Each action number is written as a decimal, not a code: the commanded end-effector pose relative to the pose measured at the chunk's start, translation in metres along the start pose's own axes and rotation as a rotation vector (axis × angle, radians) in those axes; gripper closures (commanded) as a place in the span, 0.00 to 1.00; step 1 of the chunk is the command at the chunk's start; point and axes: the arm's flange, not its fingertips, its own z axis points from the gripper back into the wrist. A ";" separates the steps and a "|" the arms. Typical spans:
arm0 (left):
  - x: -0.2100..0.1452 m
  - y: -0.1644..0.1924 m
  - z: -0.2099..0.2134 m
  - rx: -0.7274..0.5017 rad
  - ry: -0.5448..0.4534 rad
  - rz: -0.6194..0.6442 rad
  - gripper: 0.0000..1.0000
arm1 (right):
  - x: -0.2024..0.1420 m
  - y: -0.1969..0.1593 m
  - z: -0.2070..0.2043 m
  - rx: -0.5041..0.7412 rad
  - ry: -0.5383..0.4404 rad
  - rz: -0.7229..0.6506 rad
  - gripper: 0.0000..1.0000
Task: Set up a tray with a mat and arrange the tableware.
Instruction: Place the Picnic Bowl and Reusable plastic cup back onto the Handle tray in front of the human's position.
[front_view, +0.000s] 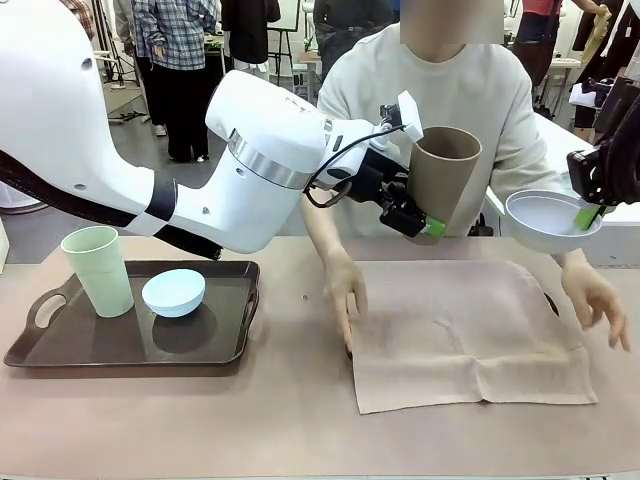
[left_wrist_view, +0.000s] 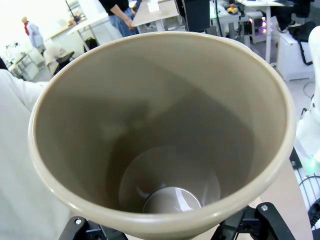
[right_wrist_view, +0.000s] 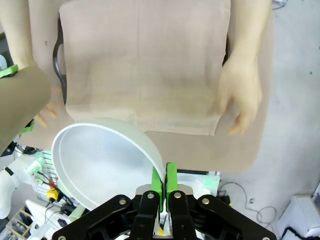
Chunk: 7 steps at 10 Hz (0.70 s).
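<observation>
Held taupe tumbler (front_view: 445, 170) aloft upper centre, with left gripper (front_view: 428, 218) seemingly clamped near base; pinched greyish-white bowl (front_view: 545, 225) by rim, upper right, in right gripper (front_view: 588, 215).

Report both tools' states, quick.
Left tool: closed on the tall taupe-brown tumbler.
Right tool: shut on the rim of the small greyish-white round bowl.

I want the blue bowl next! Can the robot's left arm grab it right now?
Probably not yet: its jaws are full, gripping the brown tumbler up in the air. The blue bowl itself sits unblocked on the dark tray beside the green tumbler.
</observation>
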 end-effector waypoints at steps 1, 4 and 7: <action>0.004 0.004 0.001 -0.007 -0.016 -0.019 0.95 | 0.000 0.000 0.000 0.002 -0.010 0.002 1.00; 0.004 0.004 0.001 -0.007 -0.016 -0.019 0.95 | 0.000 0.000 0.000 0.002 -0.010 0.002 1.00; 0.004 0.004 0.001 -0.007 -0.016 -0.019 0.95 | 0.000 0.000 0.000 0.002 -0.010 0.002 1.00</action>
